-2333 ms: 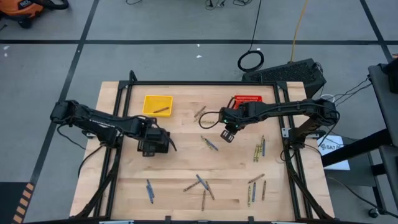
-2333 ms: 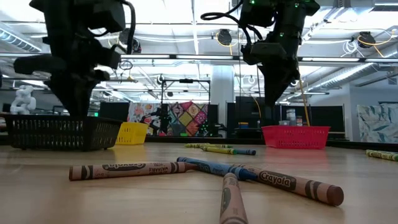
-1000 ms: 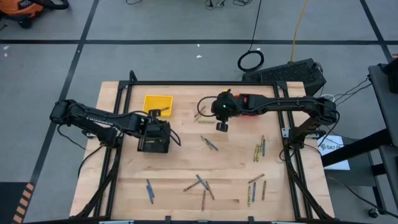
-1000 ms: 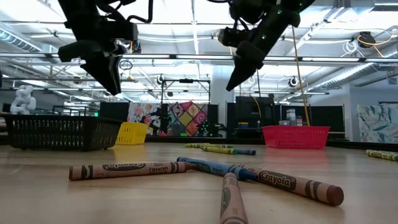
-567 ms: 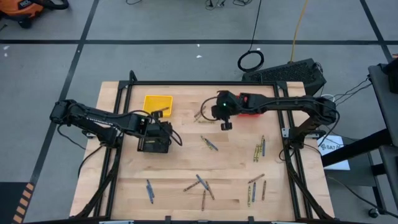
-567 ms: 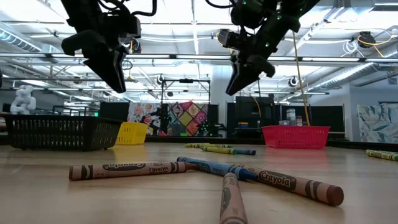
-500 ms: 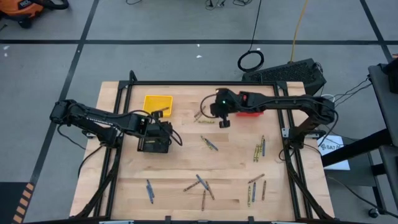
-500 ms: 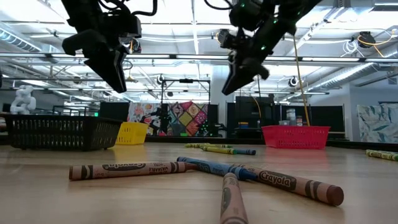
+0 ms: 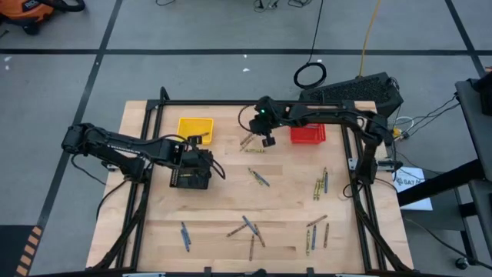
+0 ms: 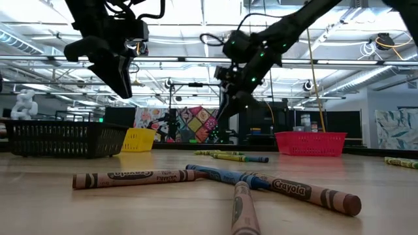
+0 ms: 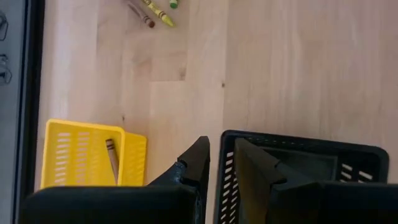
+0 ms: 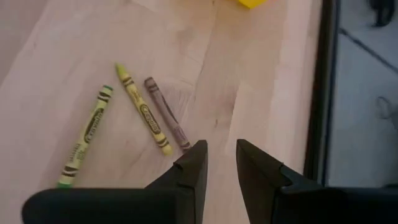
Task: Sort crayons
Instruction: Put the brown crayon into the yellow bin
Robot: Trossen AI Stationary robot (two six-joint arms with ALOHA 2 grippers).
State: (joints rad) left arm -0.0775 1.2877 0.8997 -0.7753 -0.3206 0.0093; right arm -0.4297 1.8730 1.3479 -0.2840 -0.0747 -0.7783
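Crayons lie closest to me along the near edge of the worktop: a crossed brown and blue cluster, two blue sticks off to the left, and a mixed group to the right. None of these is sorted yet.

Farther in, my left claw hovers just above the rim of the black basket, fingers slightly parted and holding nothing. A lone pair sits mid-worktop, and a yellow-green bunch waits toward the right side.

At the far side my right claw hangs low over three crayons, two yellow-green and one brown, narrowly parted and empty. I judge these are the next pick; they lie close together, so the neighbours may get nudged.

Beyond them, the yellow basket holds one brown crayon. I can't make out anything inside the red basket. By my reckoning the job is barely begun, with nearly everything left to clear.
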